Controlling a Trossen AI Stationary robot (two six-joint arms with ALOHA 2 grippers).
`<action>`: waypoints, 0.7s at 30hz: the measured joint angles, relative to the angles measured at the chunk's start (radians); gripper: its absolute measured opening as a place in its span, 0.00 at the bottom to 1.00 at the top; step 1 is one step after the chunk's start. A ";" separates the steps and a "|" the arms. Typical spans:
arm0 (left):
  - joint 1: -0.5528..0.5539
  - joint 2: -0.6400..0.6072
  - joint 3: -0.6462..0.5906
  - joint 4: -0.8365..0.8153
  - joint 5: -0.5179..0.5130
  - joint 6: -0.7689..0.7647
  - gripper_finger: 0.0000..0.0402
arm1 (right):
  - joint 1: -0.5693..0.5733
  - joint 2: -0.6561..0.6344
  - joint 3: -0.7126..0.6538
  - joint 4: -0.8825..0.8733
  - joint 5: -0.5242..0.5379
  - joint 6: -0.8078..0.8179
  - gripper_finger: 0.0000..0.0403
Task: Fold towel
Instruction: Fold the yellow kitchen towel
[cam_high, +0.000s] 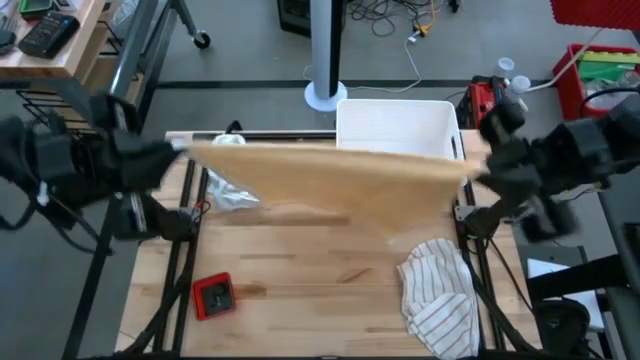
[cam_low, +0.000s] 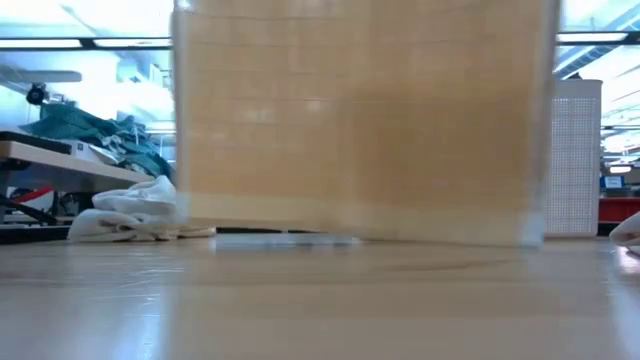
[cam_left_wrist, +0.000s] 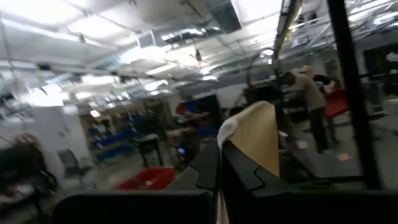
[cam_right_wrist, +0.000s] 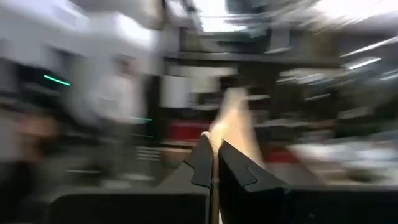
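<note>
Towel (cam_high: 340, 185), tan, held spread in the air above the far half of the table (cam_high: 300, 290), its lower edge hanging just over the wood. No fold is made yet; judged from this, the task is at its start, with laying down and folding left. Left end effector (cam_high: 185, 150) clamps one top corner, right end effector (cam_high: 470, 170) the other, both closed tight on cloth. Arms are raised and drawn apart, stretching the top edge taut. A striped cloth (cam_high: 440, 300) lies near the right edge.
</note>
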 joint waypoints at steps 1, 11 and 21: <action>-0.021 0.015 0.000 -0.004 -0.012 -0.027 0.00 | 0.008 0.001 0.000 -0.010 -0.060 0.069 0.00; -0.195 0.220 -0.002 -0.006 -0.338 -0.142 0.00 | 0.121 0.151 -0.006 -0.222 -0.086 0.327 0.00; -0.263 0.362 0.001 0.058 -0.393 -0.269 0.00 | 0.247 0.271 -0.003 -0.124 0.088 0.327 0.00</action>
